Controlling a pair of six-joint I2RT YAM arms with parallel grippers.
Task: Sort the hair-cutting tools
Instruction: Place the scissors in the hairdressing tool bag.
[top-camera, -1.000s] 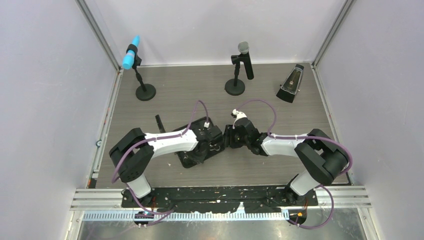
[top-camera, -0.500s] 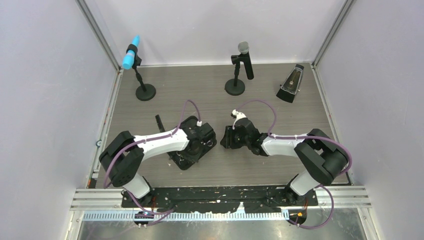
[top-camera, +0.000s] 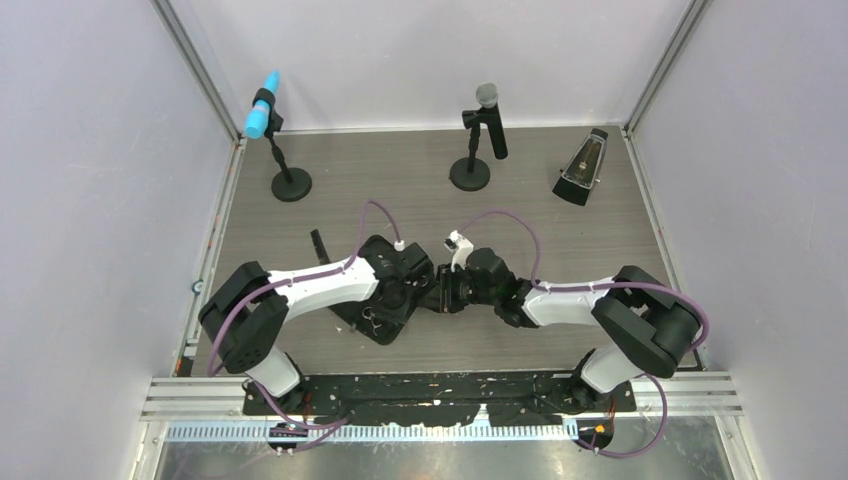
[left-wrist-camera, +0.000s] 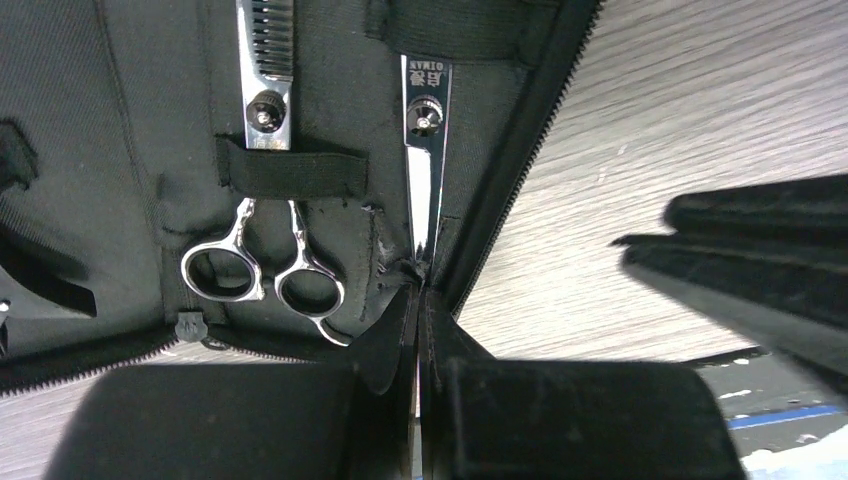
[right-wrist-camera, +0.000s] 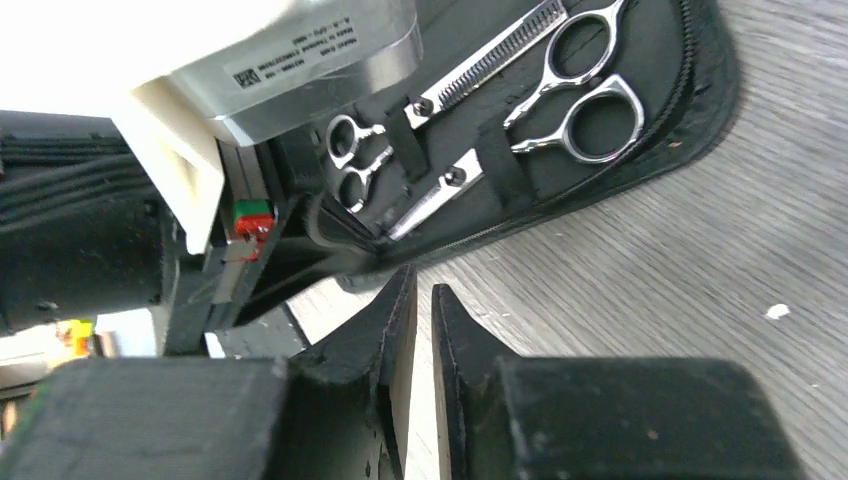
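Observation:
The black zip case (top-camera: 372, 318) lies open on the table, with two silver scissors strapped inside. In the left wrist view, thinning scissors (left-wrist-camera: 262, 215) sit under an elastic band and plain scissors (left-wrist-camera: 426, 150) point their blade at my left gripper (left-wrist-camera: 418, 295). That gripper is shut at the case's edge, right at the blade tip; whether it pinches anything does not show. My right gripper (right-wrist-camera: 422, 282) hovers over bare table beside the case, a narrow empty slit between its fingers. From above, the left gripper (top-camera: 412, 292) and right gripper (top-camera: 443, 297) almost meet. A thin black piece (top-camera: 318, 243), perhaps the comb, lies left of the case.
A blue-topped microphone (top-camera: 264, 112) on a round base stands at the back left. A grey-headed microphone (top-camera: 486, 112) stands at the back middle. A black wedge-shaped object (top-camera: 582, 168) sits at the back right. Pale walls close in three sides.
My right gripper has moved left to the case's edge and its fingers have closed to a narrow slit. My left arm has drawn back a little to the left, its gripper staying over the case.

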